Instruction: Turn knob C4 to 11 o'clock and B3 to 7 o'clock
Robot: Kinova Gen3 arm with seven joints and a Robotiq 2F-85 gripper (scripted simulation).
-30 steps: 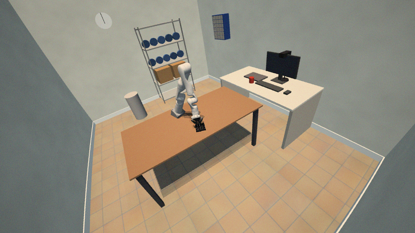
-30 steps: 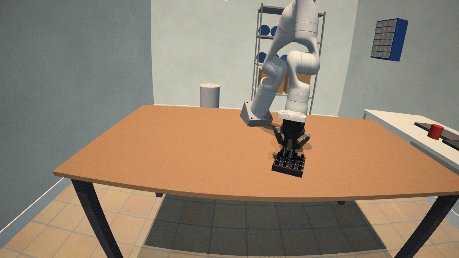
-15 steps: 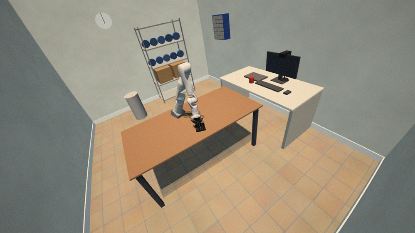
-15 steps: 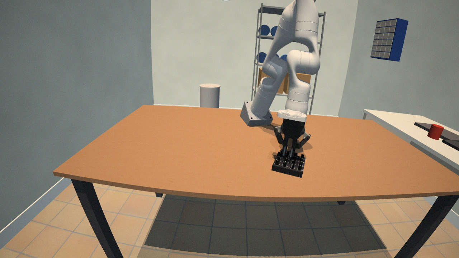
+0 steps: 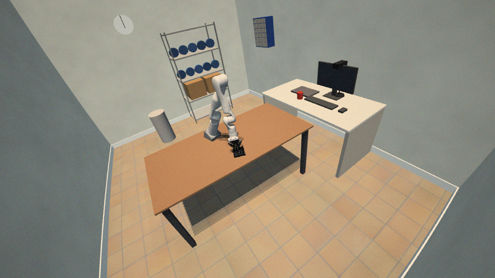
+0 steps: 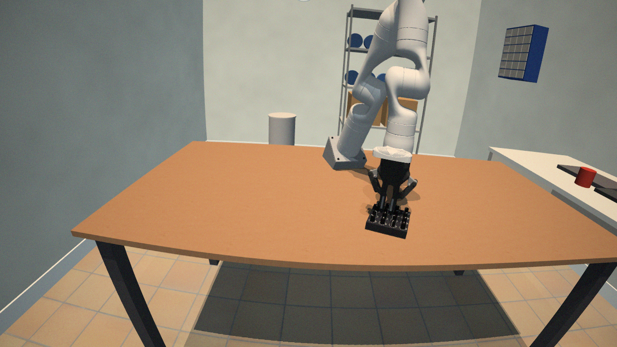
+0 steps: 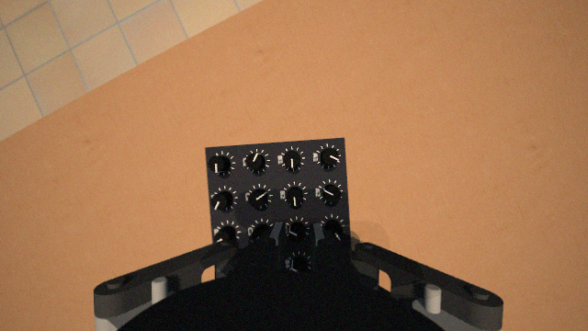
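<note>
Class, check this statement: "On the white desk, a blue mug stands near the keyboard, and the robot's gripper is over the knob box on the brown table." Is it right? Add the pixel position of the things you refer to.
Not quite: the mug [image 5: 300,95] [image 6: 585,177] is red, not blue, as the top view shows. The rest of the statement stands.
</note>
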